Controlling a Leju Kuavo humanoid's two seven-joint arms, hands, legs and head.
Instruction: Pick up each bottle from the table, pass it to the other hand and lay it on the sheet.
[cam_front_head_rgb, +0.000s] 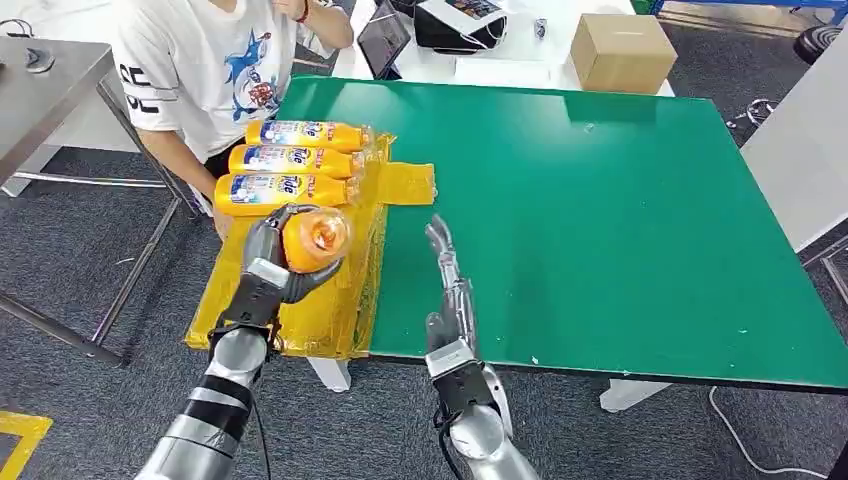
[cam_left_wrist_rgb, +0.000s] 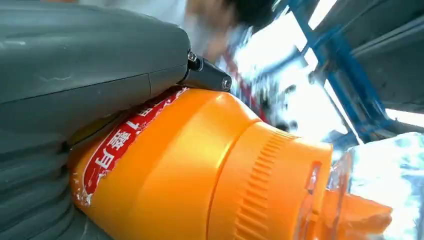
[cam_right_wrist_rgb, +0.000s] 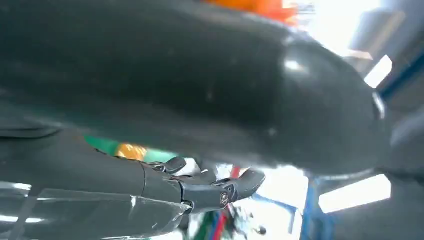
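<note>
Three glossy orange bottles (cam_front_head_rgb: 295, 160) | crinkled yellow sheet (cam_front_head_rgb: 300, 310) | ribbed cap (cam_left_wrist_rgb: 270, 185), seemingly

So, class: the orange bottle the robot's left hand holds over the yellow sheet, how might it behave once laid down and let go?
The orange bottle looks round-bodied, so it may roll on the yellow sheet. Its plastic seems smooth and possibly slippery in the left hand. Laid beside the three bottles, it would probably settle like them.
</note>
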